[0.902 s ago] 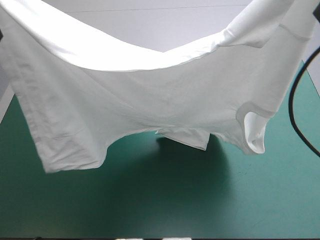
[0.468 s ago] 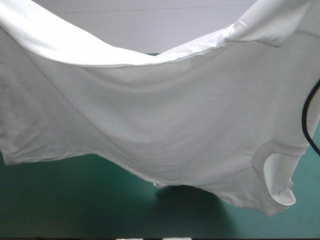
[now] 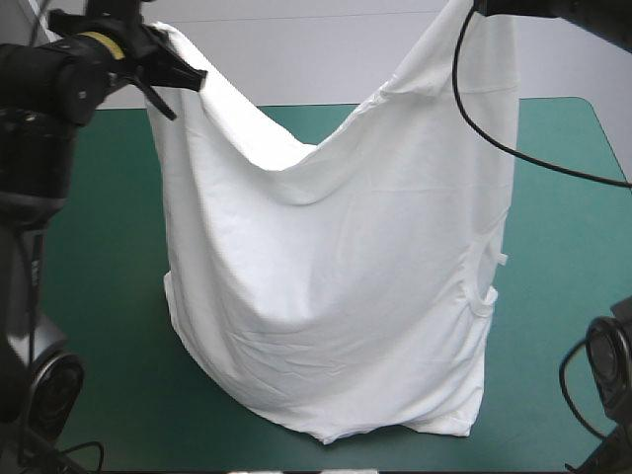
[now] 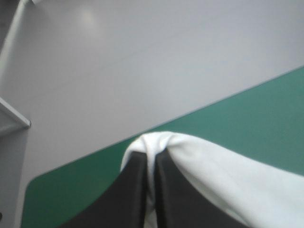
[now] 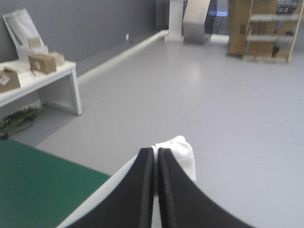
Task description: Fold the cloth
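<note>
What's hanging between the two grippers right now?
The T-shirt, pinched by the left gripper and the right gripper. Its upper edge sags in a curve between them, with the body hanging below. The high view shows this.

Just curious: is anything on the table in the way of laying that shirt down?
Nothing visible. The T-shirt hangs with its lower edge at the table, and the teal-green top around it is bare; the patch behind the shirt is hidden.

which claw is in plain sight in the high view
The left claw, gripping the T-shirt at upper left; the right claw is cut off by that view's top edge.
</note>
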